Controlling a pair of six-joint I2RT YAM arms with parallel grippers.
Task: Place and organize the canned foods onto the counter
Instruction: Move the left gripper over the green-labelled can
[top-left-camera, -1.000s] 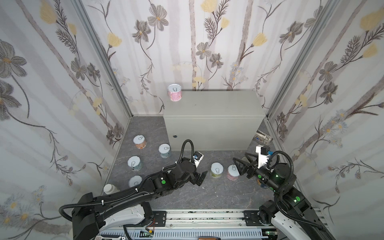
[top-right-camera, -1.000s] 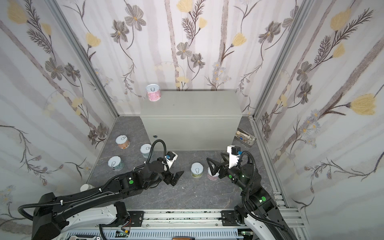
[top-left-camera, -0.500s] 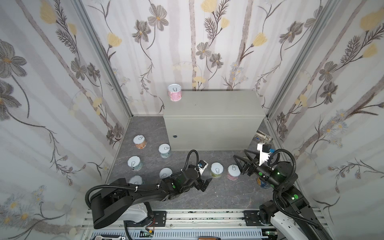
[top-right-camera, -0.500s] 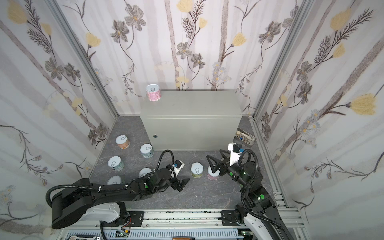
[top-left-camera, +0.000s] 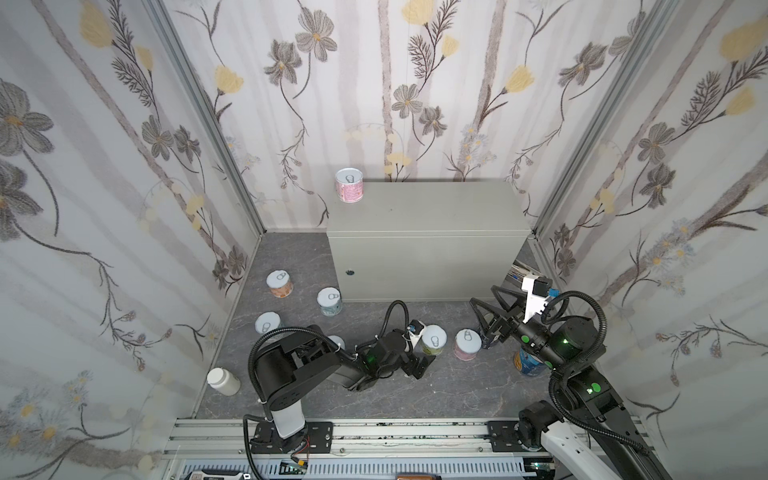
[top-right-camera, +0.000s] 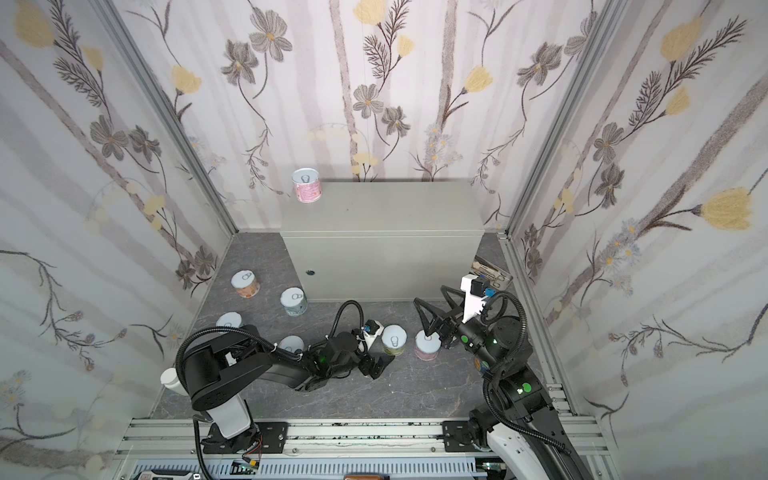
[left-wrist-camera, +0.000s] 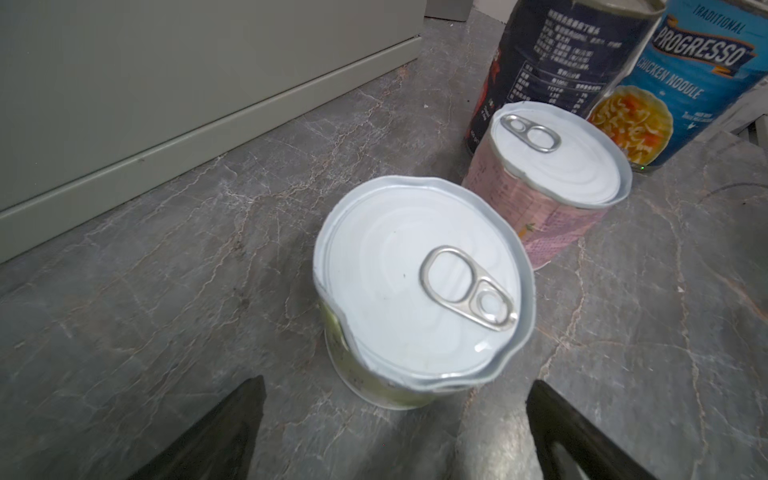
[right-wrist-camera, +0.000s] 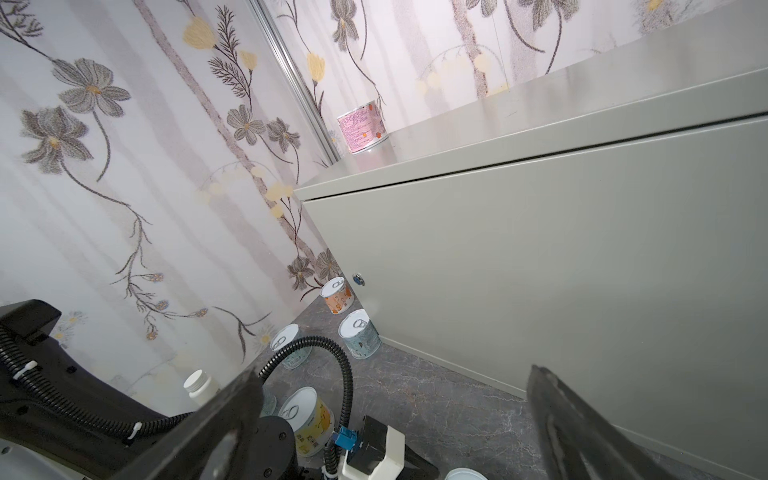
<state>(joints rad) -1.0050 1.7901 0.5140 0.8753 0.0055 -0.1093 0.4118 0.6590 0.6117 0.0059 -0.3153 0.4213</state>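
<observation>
One can placed: pink-label can (top-left-camera: 349, 185) stands on the counter (top-left-camera: 424, 208), far from both grippers.
Left gripper (top-left-camera: 419, 368): jaws wide, empty; green-label can (left-wrist-camera: 419, 282) just ahead of the fingertips, untouched.
Right gripper (top-left-camera: 488, 301): spread open, empty, raised near the counter front.
Handling: probably rigid and smooth-sided, lid rim wavy; clamp the side wall mid-height.

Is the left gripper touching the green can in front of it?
Apart. In the left wrist view the open left gripper sits short of the green can, with bare floor showing between each fingertip and the can.
</observation>
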